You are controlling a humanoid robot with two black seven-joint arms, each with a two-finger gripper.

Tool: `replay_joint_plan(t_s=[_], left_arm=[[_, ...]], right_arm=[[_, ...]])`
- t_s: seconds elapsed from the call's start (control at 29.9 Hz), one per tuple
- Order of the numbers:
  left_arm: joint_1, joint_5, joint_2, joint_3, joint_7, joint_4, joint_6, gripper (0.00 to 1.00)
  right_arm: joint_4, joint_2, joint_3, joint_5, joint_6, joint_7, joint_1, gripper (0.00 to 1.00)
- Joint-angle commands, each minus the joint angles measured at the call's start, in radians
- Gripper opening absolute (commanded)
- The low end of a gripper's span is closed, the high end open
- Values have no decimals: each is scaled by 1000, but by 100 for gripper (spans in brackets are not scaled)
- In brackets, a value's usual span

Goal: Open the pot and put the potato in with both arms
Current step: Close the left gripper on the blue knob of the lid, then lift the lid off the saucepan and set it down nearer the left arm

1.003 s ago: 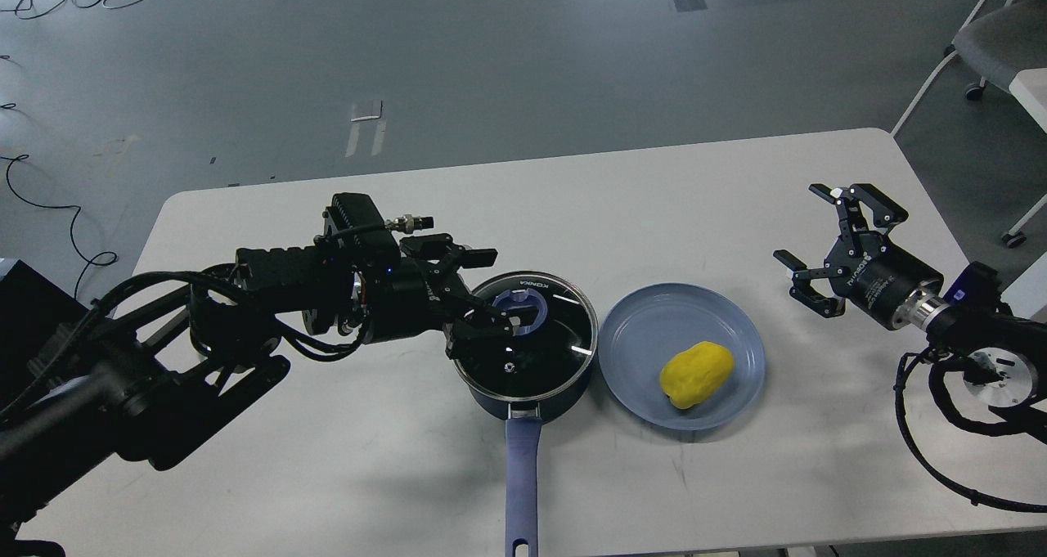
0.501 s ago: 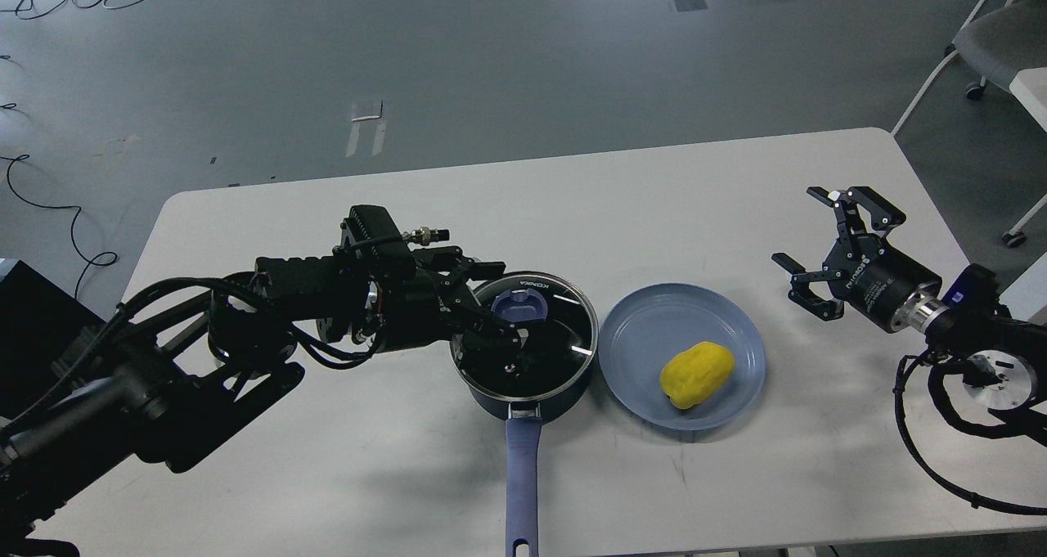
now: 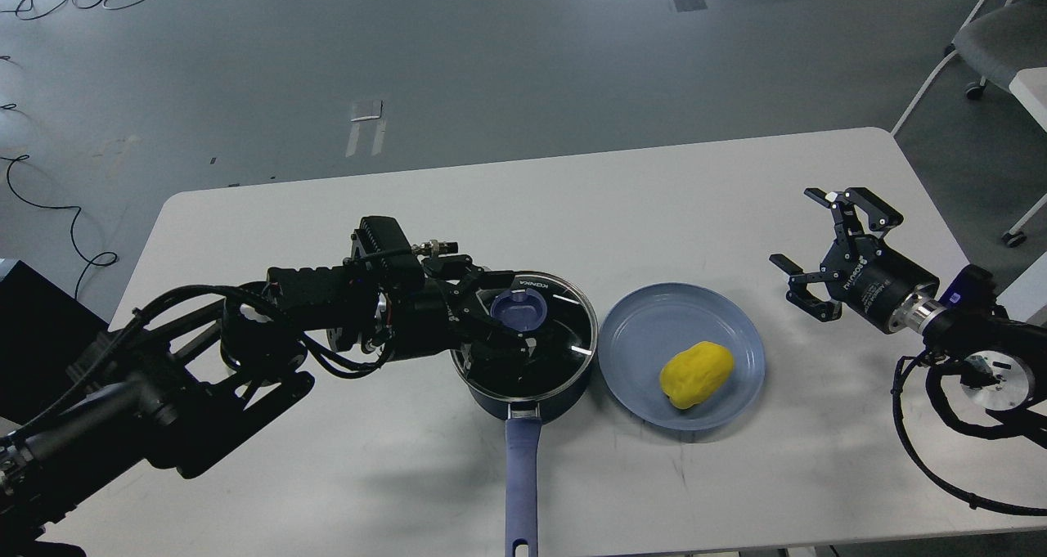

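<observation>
The dark navy pot (image 3: 564, 381) stands at the middle of the table with its glass lid (image 3: 564, 328) on and its long blue-purple handle (image 3: 521, 483) pointing toward me. My left gripper (image 3: 505, 313) reaches in from the left, low over the lid, open, with one finger behind and one in front of the blue knob (image 3: 520, 308). I cannot tell whether the fingers touch the knob. The yellow potato (image 3: 697, 374) lies on the light-blue plate (image 3: 646, 320) just right of the pot. My right gripper (image 3: 793, 230) is open and empty, hovering to the right of the plate.
The white table (image 3: 572, 197) ends close behind the pot's handle at the front. A chair (image 3: 994, 42) and a second white tabletop (image 3: 1032, 91) stand at the far right. Cables lie on the floor at the left.
My left gripper has moved right and down over the lid, so that its fingers now stand on either side of the knob. The right gripper has drifted very slightly left.
</observation>
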Motion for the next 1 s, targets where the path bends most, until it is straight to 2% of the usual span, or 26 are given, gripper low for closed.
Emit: replay_joint_plan(t_s=[0.0,0.13,0.2,0.27,0.33,0.37,0.6,0.8,0.97], left_arm=[[0,0,-8,11,0,17,19,83],[0,0,-16,11,0,29,36,80],[-3,0,-16,11,0,29,37,71],[-6,0,-13,11,0,29,37,53],[-6,0,-13,11,0,29,37,43],[-6,0,-13,11,0,29,37,41],[-15,0,7,6,0,14,48,37],[-63,0,92,6,0,-43,60,38],[-77,-2,228,6,0,-94,62,38]], right_arm=[[0,0,0,0,0,0,-1,100],[0,0,0,0,0,0,0,100],[0,0,0,0,0,0,0,100],[-1,0,2,0,0,0,0,100],[-1,0,2,0,0,0,0,100],[-1,0,2,0,0,0,0,100],[-1,0,0,0,0,0,2,100],[-3,2,0,0,0,0,3,100],[-3,-1,0,0,0,0,5,100]])
